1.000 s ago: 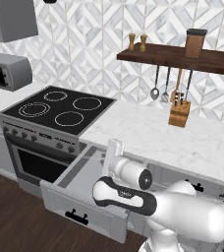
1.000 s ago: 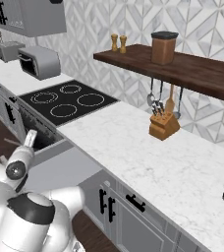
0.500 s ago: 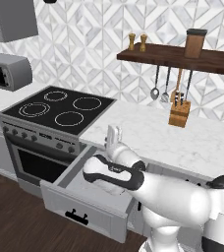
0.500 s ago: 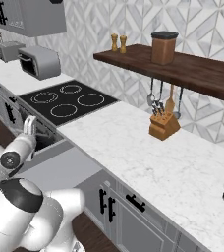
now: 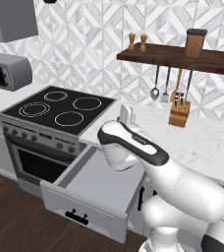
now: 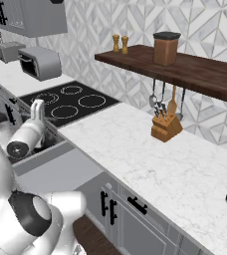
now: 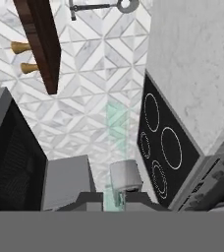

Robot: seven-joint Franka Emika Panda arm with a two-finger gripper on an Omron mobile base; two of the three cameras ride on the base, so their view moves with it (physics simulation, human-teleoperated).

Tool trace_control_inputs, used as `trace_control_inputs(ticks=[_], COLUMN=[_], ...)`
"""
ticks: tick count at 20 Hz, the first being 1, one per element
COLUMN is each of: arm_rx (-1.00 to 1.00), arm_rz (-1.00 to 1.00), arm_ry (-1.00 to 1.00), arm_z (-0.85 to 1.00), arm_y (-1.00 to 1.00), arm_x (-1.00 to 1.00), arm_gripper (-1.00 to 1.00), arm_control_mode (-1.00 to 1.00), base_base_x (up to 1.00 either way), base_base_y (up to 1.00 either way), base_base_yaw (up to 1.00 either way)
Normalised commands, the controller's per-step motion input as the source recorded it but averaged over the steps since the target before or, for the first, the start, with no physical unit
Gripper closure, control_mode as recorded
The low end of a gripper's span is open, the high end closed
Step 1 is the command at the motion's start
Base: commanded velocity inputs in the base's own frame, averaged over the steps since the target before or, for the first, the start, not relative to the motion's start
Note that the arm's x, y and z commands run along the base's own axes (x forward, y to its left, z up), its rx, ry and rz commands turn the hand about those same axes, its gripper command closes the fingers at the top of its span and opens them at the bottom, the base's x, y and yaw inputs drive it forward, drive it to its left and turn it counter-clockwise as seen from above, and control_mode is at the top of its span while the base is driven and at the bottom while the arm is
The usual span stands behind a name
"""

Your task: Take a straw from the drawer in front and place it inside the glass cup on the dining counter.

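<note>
Over the last second the gripper (image 5: 126, 114) has swung up out of the open drawer (image 5: 92, 184) and now points upward beside the stove (image 5: 60, 110), so the pick looks done and the carry to the glass cup remains. The hand view gives what the base views are too coarse for: the pale straw (image 7: 116, 128) pinched between the narrow, closed tips. The base views in turn place the hand above the worktop edge, clear of the drawer.
</note>
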Motion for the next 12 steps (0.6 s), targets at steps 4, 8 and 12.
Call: trace_control_inputs(ticks=[4, 8, 12], arm_rx=[-0.15, -0.27, -0.38], arm_rz=[0.00, 0.00, 0.00], arm_ry=[-0.05, -0.06, -0.05], arm_z=[1.00, 0.94, 0.46], arm_y=[-0.59, -0.71, -0.76], arm_x=[-0.30, -0.49, -0.60], arm_gripper=[1.00, 1.00, 1.00], arm_control_mode=[-1.00, -1.00, -1.00], base_base_x=[0.00, 0.00, 0.00], base_base_y=[0.00, 0.00, 0.00], base_base_yaw=[0.00, 0.00, 0.00])
